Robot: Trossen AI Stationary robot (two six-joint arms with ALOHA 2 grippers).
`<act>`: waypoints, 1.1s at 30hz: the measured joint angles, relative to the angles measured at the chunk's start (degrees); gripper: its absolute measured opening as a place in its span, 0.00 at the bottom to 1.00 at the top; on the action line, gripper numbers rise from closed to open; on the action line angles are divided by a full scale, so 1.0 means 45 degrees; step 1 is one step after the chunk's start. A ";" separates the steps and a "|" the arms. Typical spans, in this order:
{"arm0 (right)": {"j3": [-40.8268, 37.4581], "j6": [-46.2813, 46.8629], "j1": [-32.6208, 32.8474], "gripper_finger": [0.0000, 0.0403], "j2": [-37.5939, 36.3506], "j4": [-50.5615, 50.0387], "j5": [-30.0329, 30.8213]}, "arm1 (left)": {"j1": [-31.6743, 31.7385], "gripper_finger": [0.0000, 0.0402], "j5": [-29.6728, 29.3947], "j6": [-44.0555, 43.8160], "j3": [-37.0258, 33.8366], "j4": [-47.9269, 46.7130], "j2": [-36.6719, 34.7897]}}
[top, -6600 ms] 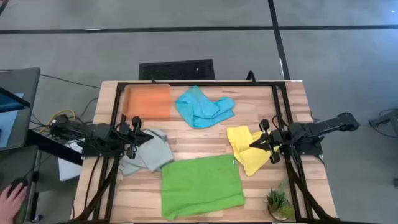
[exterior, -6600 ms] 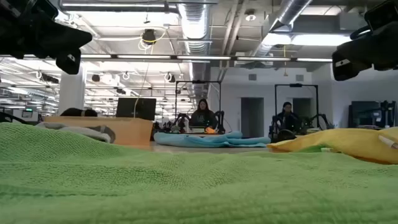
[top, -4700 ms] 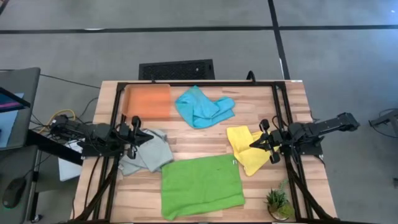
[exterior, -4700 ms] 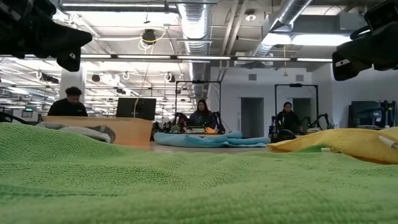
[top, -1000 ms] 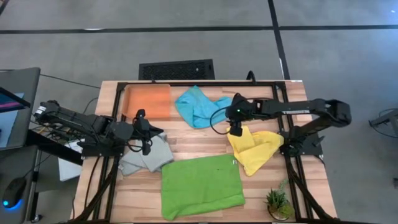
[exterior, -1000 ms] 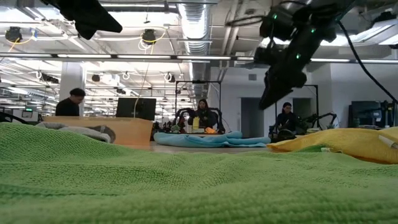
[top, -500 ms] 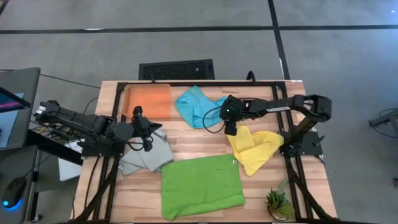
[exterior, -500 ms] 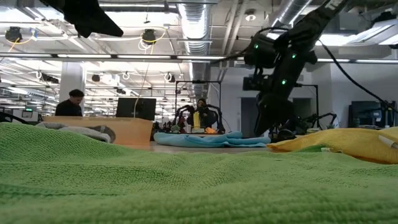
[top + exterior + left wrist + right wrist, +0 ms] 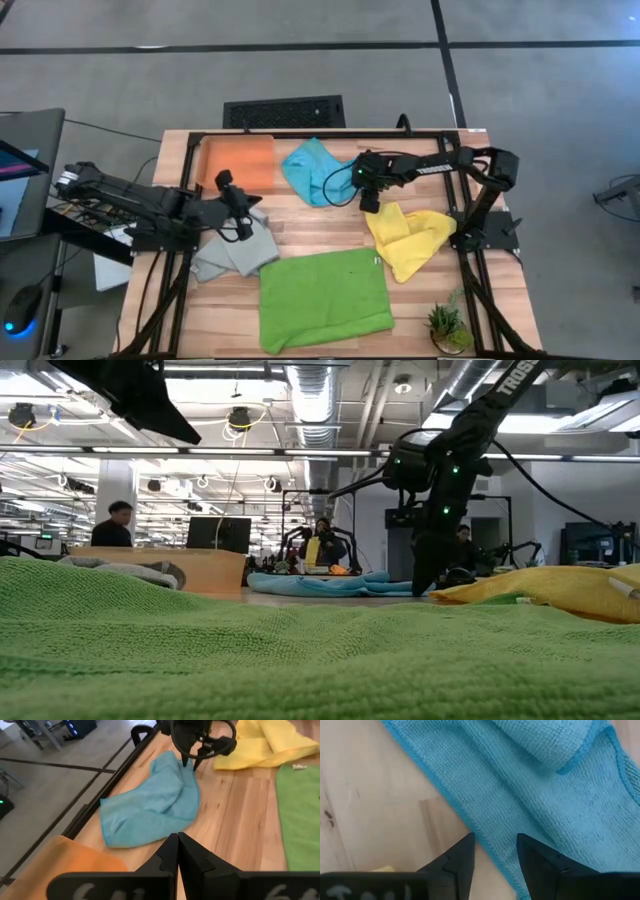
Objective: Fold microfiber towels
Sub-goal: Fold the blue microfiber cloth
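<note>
The right gripper (image 9: 495, 857) points down over the near hem of the crumpled turquoise blue microfiber towel (image 9: 320, 172), its 2 dark fingers (image 9: 460, 857) parted with the towel's stitched edge running between them and bare wood showing beside it; nothing is clamped. From across the counter the same gripper (image 9: 192, 762) stands tip-down at the towel's corner nearest the yellow cloth. That blue towel lies toward the far edge of the wooden counter (image 9: 470, 160), about midway along it. Just beside it toward the right edge lies the rumpled yellow microfiber towel (image 9: 408, 238), partly folded over itself. The left gripper (image 9: 177, 851) is closed, its fingers pressed together with nothing between them, hovering above the counter near the left edge, over the bunched light grey microfiber towel (image 9: 235, 250). The orange plastic tray (image 9: 238, 163) sits squarely in the far left corner. The lime green microfiber towel (image 9: 325, 298), spread open and nearly square, lies along the near edge, between the grey towel and a small potted green plant (image 9: 447, 326) at the near right corner. In the room beyond the counter, a person (image 9: 116, 523) is at a desk.
</note>
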 joint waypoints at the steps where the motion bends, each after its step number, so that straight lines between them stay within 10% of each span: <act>1: 0.0010 -0.0001 0.0000 0.43 -0.0027 -0.0095 -0.0003 | 0.0008 0.00 0.0040 0.0000 0.0000 0.0030 0.0076; 33: -0.0015 -0.1366 -0.0233 0.39 0.0126 -0.0047 0.0753 | 0.0019 0.00 0.0280 -0.0024 0.0000 0.0151 0.0263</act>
